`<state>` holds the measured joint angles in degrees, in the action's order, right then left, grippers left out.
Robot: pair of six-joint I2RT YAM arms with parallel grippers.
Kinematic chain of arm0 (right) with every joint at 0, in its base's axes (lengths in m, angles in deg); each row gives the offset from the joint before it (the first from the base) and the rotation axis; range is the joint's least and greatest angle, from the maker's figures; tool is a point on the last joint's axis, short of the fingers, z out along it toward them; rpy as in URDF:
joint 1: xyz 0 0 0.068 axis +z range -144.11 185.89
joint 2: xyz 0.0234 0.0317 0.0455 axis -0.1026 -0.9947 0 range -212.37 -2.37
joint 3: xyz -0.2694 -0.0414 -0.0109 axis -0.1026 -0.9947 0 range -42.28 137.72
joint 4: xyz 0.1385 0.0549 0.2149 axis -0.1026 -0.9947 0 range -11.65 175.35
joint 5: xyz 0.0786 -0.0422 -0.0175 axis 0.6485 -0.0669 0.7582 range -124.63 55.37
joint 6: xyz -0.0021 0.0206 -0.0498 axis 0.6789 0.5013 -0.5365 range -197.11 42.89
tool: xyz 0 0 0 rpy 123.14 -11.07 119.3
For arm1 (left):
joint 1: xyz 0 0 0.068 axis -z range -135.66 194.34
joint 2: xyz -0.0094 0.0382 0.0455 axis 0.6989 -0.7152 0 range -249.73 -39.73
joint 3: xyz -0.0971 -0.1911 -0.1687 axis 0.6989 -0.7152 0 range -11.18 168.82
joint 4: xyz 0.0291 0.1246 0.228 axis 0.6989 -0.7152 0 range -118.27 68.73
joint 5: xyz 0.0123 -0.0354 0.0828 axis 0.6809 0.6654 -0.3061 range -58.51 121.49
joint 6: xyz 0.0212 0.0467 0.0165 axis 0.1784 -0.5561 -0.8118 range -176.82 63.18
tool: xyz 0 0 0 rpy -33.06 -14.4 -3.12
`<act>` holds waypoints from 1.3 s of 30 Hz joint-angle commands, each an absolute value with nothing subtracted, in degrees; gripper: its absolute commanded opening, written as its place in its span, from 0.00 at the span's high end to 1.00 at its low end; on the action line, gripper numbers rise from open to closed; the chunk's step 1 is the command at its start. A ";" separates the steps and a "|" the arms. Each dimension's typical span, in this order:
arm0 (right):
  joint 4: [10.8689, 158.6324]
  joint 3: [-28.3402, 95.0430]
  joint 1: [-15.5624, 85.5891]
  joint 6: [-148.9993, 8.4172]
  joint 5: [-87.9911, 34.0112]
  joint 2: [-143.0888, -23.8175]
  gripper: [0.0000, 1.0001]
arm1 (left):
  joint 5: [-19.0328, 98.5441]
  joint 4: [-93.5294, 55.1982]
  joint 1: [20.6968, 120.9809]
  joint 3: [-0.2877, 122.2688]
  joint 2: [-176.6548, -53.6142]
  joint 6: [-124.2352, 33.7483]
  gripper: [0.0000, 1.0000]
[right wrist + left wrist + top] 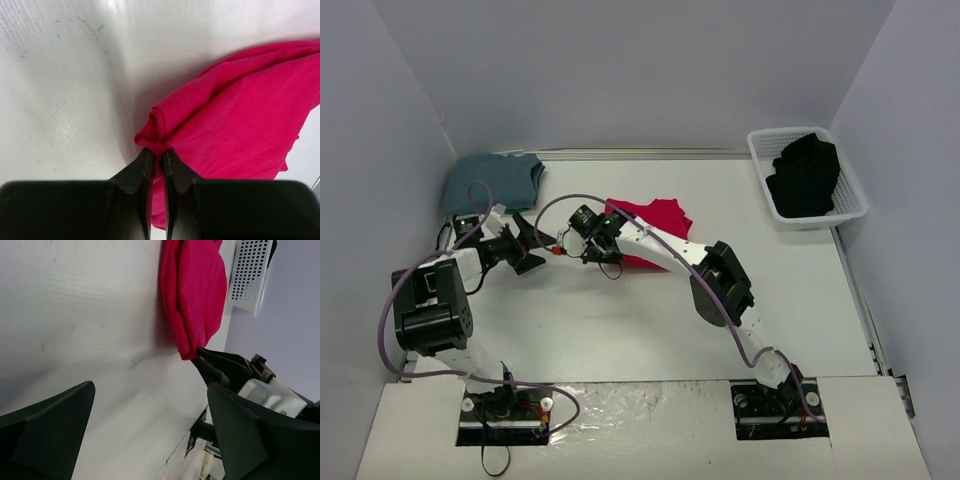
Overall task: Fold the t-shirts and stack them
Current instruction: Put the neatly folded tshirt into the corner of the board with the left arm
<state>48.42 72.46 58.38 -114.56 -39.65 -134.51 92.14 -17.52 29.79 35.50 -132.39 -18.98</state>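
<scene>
One bright red t-shirt (pixel 240 115) lies crumpled and creased.

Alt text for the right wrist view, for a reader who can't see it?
The right tool is shut on a bunched edge of the red t-shirt, which lies crumpled on the white table.
</scene>
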 commanded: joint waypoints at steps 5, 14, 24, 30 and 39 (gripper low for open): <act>42.98 74.18 60.03 -113.41 -38.59 -133.86 1.00 | 95.83 -8.18 37.21 42.78 -140.00 -10.60 0.06; 43.07 70.31 60.38 -113.49 -38.50 -131.75 1.00 | 96.53 -1.50 46.97 50.69 -154.77 -1.28 0.06; 43.07 70.57 59.15 -113.49 -38.15 -131.66 1.00 | 94.95 -4.48 54.44 53.07 -159.08 -0.75 0.06; 43.07 72.32 58.45 -113.23 -38.23 -131.75 1.00 | 94.60 -5.80 55.94 52.81 -159.08 -1.98 0.06; 42.02 76.10 57.22 -113.49 -39.38 -131.84 1.00 | 95.04 -12.30 56.56 54.12 -158.56 -7.95 0.06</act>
